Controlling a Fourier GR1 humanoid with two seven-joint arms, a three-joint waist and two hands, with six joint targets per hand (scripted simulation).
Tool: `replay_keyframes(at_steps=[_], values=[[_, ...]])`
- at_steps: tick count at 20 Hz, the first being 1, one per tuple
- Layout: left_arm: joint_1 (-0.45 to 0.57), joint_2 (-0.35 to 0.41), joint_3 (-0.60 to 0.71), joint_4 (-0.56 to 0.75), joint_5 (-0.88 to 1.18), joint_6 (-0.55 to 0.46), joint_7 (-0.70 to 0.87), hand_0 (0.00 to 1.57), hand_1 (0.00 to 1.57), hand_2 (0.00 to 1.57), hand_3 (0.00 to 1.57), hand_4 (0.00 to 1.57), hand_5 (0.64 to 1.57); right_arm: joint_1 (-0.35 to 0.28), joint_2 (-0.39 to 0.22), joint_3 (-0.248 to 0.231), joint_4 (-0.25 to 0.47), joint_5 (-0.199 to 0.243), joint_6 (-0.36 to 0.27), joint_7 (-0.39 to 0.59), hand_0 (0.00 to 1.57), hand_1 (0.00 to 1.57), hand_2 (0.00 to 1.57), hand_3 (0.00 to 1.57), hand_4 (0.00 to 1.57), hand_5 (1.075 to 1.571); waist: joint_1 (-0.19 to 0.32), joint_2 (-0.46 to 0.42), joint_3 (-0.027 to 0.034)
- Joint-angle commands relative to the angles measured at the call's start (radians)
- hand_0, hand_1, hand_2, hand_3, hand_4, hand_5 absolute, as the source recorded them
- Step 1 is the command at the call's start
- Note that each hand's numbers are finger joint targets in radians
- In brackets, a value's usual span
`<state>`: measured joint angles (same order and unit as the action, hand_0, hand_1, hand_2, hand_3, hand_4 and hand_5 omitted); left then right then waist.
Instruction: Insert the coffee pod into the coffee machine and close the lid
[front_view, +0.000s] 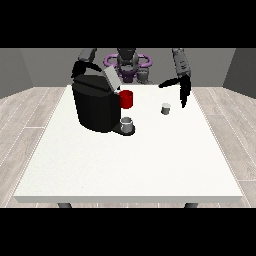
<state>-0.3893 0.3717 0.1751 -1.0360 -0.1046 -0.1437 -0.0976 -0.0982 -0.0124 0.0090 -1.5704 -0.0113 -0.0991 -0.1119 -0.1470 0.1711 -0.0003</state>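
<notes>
Standing upright on the white counter (125, 170), the single coffee pod (165, 108) is a small pale cup with its long axis vertical and its open rim facing up. In the front view it sits at the right of the counter's far half, well apart from the one black coffee machine (96, 106), which stands at the far left. The machine's grey lid (111, 80) is raised and tilts up and back, so the top is open. One small grey cup (128, 124) stands on the machine's low tray at its front right corner, and the machine's red pod holder is fixed above the tray, on the machine's right side.

The hand at the view's right (183, 92) hangs above and just to the right of the pod, not touching it. Its fingers (184, 99) point straight down and its thumb (168, 83) sticks out to the side towards the machine, spread wide with nothing held. The hand at the view's left (81, 67) shows behind the machine's top; whether its fingers are spread or curled cannot be told.
</notes>
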Motion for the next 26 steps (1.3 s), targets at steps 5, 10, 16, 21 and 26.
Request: replay_keyframes(at_steps=[5,10,16,21,26], values=[[-0.081,0.012,-0.05,0.163,-0.12,0.031,-0.024,0.0,0.0,0.0,0.0,0.0,1.571,-0.08,0.004,-0.002,0.01,0.022,-0.062,0.121,0.0,0.0,0.0,0.0,0.39,1.571,0.001,0.005,-0.0001],[-0.089,-0.021,-0.085,0.221,-0.187,0.07,-0.074,0.1,0.1,0.5,0.0,0.0,1.571,-0.093,-0.015,-0.038,0.105,0.012,-0.048,0.08,0.0,0.0,0.0,0.0,0.41,1.571,0.029,0.011,0.0001],[-0.124,0.026,-0.061,0.337,-0.221,0.081,-0.111,0.76,0.76,0.82,0.51,0.0,1.571,-0.126,-0.043,-0.058,0.088,0.017,-0.051,0.108,0.0,0.0,0.0,0.0,0.41,1.571,0.008,0.048,-0.0002],[-0.182,0.054,-0.109,0.362,-0.299,0.064,-0.071,0.6,0.6,0.72,0.47,0.0,1.571,-0.132,-0.02,-0.041,0.137,0.041,-0.068,0.069,0.0,0.0,0.0,0.0,0.39,1.571,0.009,0.038,0.0001],[-0.206,0.045,-0.108,0.4,-0.367,0.214,-0.128,0.65,0.65,0.79,0.53,0.0,1.571,-0.118,-0.017,-0.002,0.112,0.054,-0.046,0.077,0.0,0.0,0.0,0.0,0.45,1.571,-0.038,0.076,-0.0003]])
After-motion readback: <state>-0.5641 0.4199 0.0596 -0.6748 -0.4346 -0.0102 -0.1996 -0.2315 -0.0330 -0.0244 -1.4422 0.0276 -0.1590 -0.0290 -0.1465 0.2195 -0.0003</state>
